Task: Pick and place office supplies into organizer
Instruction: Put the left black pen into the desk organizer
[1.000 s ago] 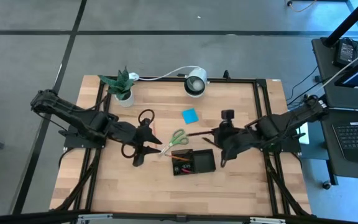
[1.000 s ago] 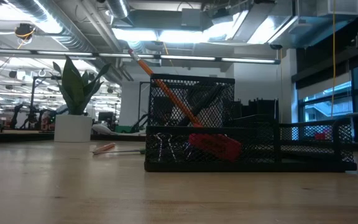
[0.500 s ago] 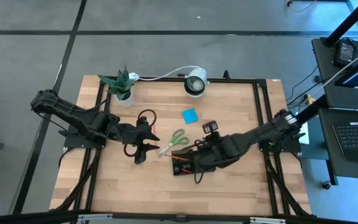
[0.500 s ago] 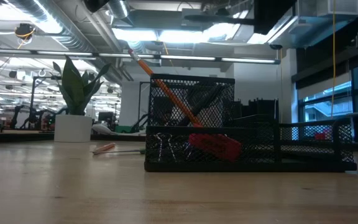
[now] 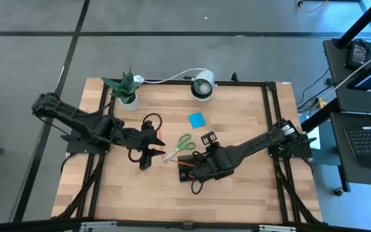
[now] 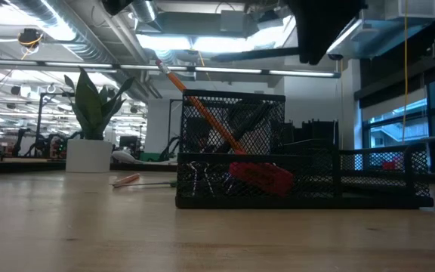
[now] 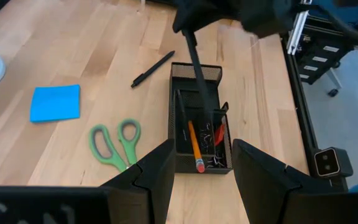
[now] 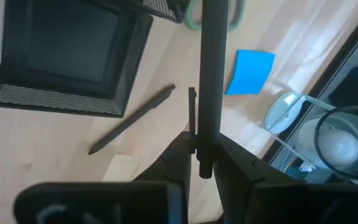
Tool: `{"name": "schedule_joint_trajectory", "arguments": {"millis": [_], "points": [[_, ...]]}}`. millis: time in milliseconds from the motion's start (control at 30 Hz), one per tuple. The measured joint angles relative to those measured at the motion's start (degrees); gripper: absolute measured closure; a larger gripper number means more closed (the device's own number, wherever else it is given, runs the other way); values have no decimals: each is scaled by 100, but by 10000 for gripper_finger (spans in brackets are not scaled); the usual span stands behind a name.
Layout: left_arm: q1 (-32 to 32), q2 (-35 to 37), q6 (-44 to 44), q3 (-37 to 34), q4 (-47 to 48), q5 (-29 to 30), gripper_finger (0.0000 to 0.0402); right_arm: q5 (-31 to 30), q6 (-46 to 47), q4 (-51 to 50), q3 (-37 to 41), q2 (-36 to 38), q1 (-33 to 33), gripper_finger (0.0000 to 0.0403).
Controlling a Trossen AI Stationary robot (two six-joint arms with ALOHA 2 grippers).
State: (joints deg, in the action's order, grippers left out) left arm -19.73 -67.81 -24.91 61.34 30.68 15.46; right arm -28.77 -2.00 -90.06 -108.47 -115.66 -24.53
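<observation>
Black mesh, my organizer (image 5: 201, 169) sits toward the near middle of the wooden table (image 5: 108, 193). Its left compartment holds an orange pencil (image 7: 194, 146), a dark pen (image 7: 180, 115), some tiny clips (image 7: 213, 162) and a red piece (image 7: 218, 134); in the low view the pencil leans up and out over the mesh wall. The right compartment (image 8: 61, 53) looks bare in my right wrist view.

My right gripper (image 8: 202, 155) is over the organizer's left end, its fingers narrowed onto a black pen (image 8: 210, 74) that I hold above the compartment with the pencil. My arm stretches in across the table from the right.

My left gripper (image 7: 202, 165) hovers just left of the organizer, its fingers partly open with nothing between them.

Just beyond the organizer, green scissors (image 5: 179, 145) lie flat on the wood, near my left gripper. Another black pen (image 7: 152, 68) lies on the table right of the scissors, beside the organizer's far side. Farther off lies a blue pad (image 5: 196, 119), well apart from the tray. At the far edge stand a potted plant (image 5: 124, 90) on the left and a white lamp (image 5: 203, 86) near the middle.
</observation>
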Motion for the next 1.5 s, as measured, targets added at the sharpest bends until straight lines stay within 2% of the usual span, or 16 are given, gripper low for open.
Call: {"name": "schedule_joint_trajectory", "arguments": {"millis": [433,767,1167,1400,1500], "points": [[0,0,13,0,4,0,249,302,170,4,3,-198,299,348],[0,0,13,0,101,11,249,316,-236,7,9,-540,297,347],[2,0,13,0,104,218,249,266,-136,7,9,-601,297,347],[2,0,13,0,104,304,249,-554,-402,5,9,-601,271,347],[2,0,13,0,104,304,249,-1243,-656,4,9,-601,220,347]]}}
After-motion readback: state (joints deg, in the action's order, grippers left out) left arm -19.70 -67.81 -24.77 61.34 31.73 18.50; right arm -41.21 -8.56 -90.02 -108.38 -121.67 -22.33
